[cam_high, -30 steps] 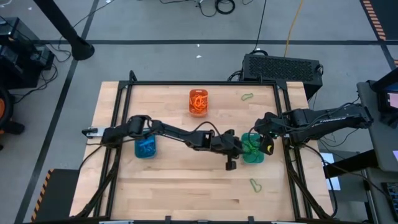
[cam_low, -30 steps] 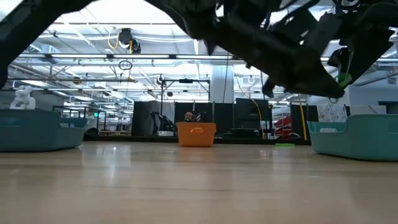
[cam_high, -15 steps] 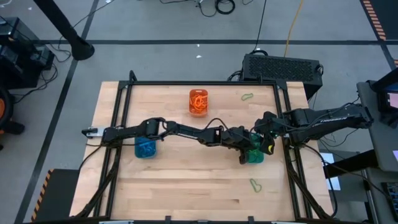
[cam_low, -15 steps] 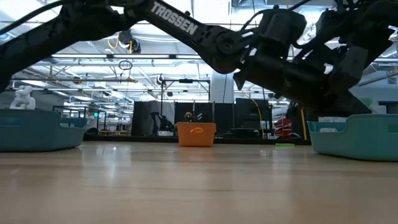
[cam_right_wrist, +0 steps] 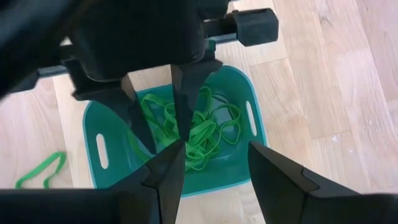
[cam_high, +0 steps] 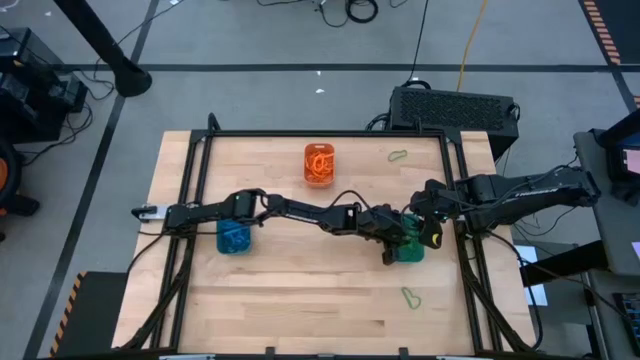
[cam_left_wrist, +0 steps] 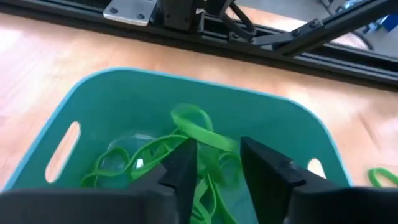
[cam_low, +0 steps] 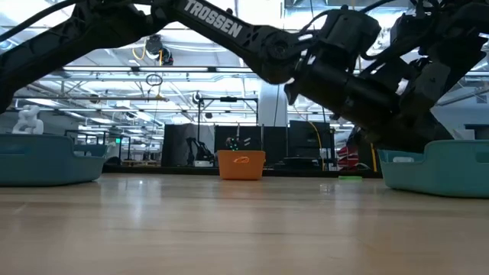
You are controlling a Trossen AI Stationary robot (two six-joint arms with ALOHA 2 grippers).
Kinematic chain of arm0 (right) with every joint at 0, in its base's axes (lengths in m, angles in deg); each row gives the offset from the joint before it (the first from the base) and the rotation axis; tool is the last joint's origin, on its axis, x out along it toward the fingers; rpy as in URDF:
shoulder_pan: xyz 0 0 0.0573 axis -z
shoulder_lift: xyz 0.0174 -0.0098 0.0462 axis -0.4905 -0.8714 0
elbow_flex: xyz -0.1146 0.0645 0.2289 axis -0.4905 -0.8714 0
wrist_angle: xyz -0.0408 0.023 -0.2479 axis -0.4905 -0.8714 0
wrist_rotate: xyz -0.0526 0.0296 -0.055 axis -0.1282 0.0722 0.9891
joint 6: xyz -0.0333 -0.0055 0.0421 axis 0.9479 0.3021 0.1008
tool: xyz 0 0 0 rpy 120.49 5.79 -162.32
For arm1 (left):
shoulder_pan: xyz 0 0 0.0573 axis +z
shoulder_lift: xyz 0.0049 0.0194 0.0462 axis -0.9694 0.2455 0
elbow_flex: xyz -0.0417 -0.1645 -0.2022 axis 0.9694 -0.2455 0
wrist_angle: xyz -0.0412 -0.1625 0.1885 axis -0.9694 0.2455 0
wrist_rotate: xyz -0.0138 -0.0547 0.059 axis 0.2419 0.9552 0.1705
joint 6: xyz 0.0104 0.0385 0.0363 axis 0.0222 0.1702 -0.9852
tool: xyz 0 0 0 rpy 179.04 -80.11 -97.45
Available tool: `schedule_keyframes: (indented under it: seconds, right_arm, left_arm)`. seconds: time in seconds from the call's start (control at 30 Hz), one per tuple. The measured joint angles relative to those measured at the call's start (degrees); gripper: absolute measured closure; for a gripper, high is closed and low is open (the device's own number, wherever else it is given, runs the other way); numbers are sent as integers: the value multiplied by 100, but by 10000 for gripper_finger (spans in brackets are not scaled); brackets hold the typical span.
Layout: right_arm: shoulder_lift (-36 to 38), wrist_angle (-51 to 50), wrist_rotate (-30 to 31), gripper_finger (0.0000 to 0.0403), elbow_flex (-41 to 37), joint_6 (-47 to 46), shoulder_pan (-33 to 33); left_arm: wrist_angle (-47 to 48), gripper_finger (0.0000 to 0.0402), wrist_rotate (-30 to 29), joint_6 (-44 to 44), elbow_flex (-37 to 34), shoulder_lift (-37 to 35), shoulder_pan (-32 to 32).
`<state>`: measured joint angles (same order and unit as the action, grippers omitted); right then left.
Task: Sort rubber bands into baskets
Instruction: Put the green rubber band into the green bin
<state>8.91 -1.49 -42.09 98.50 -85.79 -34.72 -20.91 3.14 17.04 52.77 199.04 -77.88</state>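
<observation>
Left claw [cam_high: 393, 243] half hidden in the high view over the teal-green basket [cam_high: 408, 250], right of frame centre; fingers [cam_left_wrist: 180, 171] parted in the wrist view, nothing clamped. Green rubber bands [cam_left_wrist: 186, 146] heaped in the basket just beyond the fingertips. Arm stretched low across the counter [cam_high: 300, 300] from the left edge. Right claw [cam_high: 428, 232] beside the same basket, fingers apart. Orange basket [cam_high: 319, 164] upper centre, blue basket [cam_high: 235, 236] centre left. Loose green bands upper right [cam_high: 397, 155] and lower right [cam_high: 410, 296].
</observation>
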Motion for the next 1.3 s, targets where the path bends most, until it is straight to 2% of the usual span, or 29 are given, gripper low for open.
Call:
schedule_keyframes:
  seconds: [0.17, 0.3, 0.37, 0.47, 0.63, 0.73, 0.93, 1.03, 1.17, 1.3]
  right_arm:
    - [-2, -1, 0, 236, 0, -18, -2]
    - [-2, -1, -4, 236, -1, -20, -2]
    - [0, 1, -7, 236, -2, -20, -2]
    - [-2, -1, -11, 236, -2, -76, -2]
    - [-1, -81, -46, 236, -2, -175, -2]
    - [0, -196, -48, 236, -8, -214, -28]
    - [0, -110, -362, 236, -9, -606, -542]
    - [0, -108, -470, 236, -9, -1084, -1029]
    - [-14, -74, -500, 236, -9, -1968, -1867]
    - [-131, 376, -431, 236, -42, -2896, -2774]
  left_arm:
    - [584, 245, -4, -326, 249, -111, -1]
    - [1283, 239, -9, -591, 506, -132, 18]
    - [1922, 238, -52, -748, 618, -227, 27]
    - [2701, 238, -487, -952, 717, -433, 42]
    - [3568, 237, -679, -1400, 717, -733, 75]
    - [4118, 237, -985, -1713, 717, -888, 73]
    - [5446, 237, -1730, -1829, 709, -1054, 201]
    - [5739, 237, -1885, -1829, 571, -1256, 347]
    - [5669, 237, -1904, -1923, 436, -1479, 597]
    - [4324, 237, -1853, -2116, 258, -1554, 921]
